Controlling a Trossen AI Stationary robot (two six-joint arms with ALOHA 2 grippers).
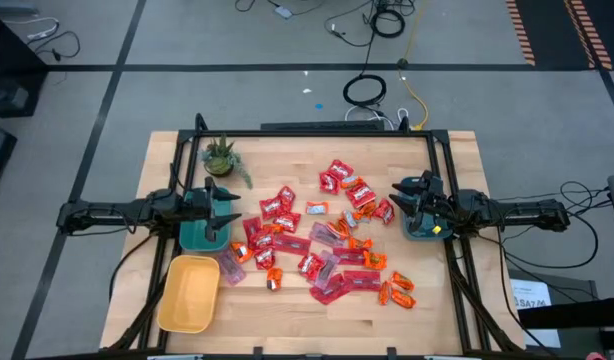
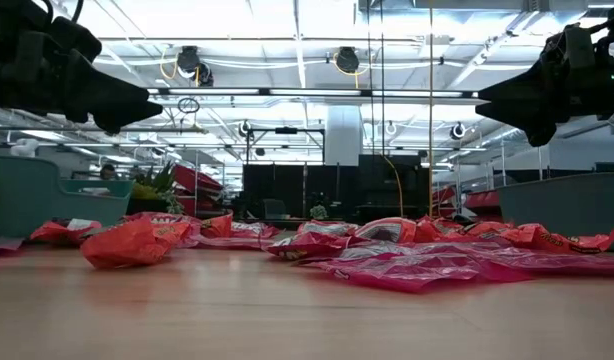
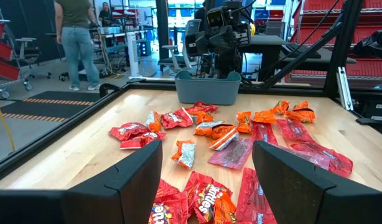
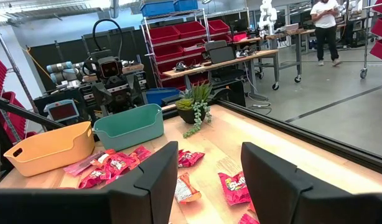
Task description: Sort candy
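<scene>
The candy (image 1: 317, 240) lies scattered over the middle of the wooden table: red squarish packets, longer pinkish-red flat packets and small orange pieces, also seen in the left wrist view (image 3: 209, 130) and the low view (image 2: 387, 250). My left gripper (image 1: 230, 205) hangs level at the table's left side, above a teal bin (image 1: 199, 235), open with nothing between its fingers (image 3: 206, 180). My right gripper (image 1: 395, 198) hangs level at the right side, above a second teal bin (image 1: 423, 230), also open and empty (image 4: 209, 180). Both point at the candy from above table height.
A yellow bin (image 1: 189, 292) stands at the near left corner, beside the left teal bin (image 4: 130, 127). A small potted plant (image 1: 222, 157) sits at the far left. A black frame rail (image 1: 317, 133) rims the table. People stand in the room beyond (image 3: 76, 37).
</scene>
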